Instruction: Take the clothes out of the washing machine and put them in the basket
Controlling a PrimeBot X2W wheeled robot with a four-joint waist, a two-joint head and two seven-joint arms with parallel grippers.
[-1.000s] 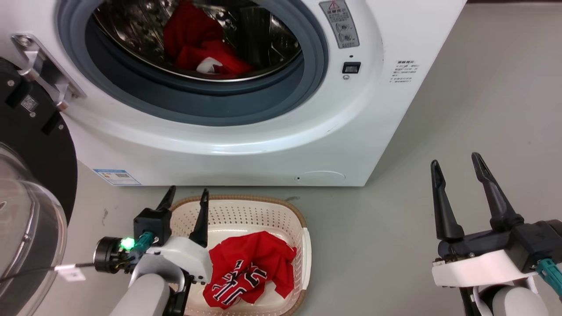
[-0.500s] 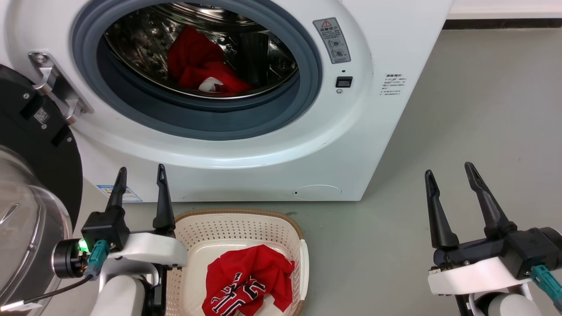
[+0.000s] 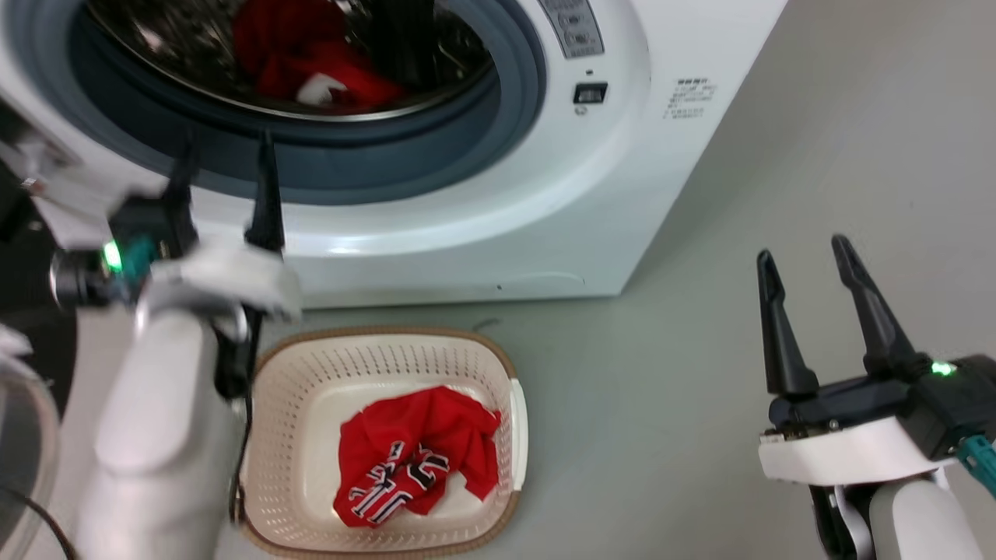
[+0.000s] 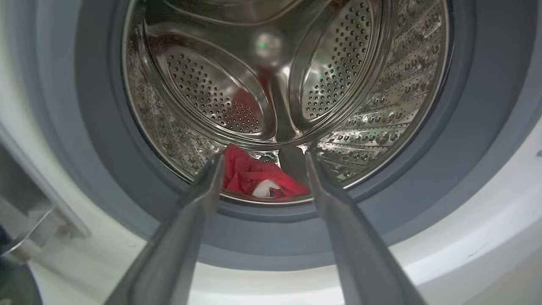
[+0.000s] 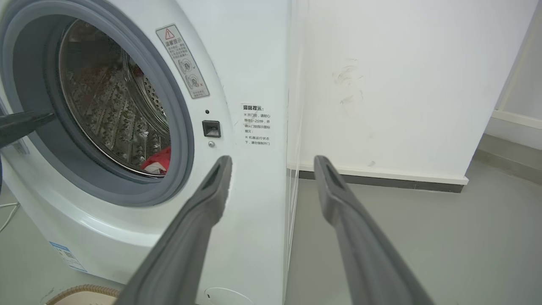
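Note:
The white washing machine (image 3: 482, 202) stands with its door open. A red garment with white trim (image 3: 311, 66) lies at the bottom of the steel drum (image 4: 338, 84); the same garment (image 4: 254, 178) appears between my left fingers in the left wrist view. My left gripper (image 3: 226, 155) is open and empty, raised in front of the grey seal (image 3: 373, 167), fingers pointing into the opening. A red jersey with black-and-white lettering (image 3: 416, 455) lies in the cream basket (image 3: 311, 373) on the floor below. My right gripper (image 3: 805, 264) hangs open and empty to the right, beside the machine.
The open door's glass dome (image 3: 23, 435) and black rim are at the far left beside my left arm. Grey floor (image 3: 778, 155) stretches to the right of the machine. A white wall (image 5: 402, 84) with a dark skirting stands behind it.
My left gripper has risen from beside the basket to the drum opening, staying open. The head camera has shifted, so the whole picture moved. The right gripper holds about the same place.

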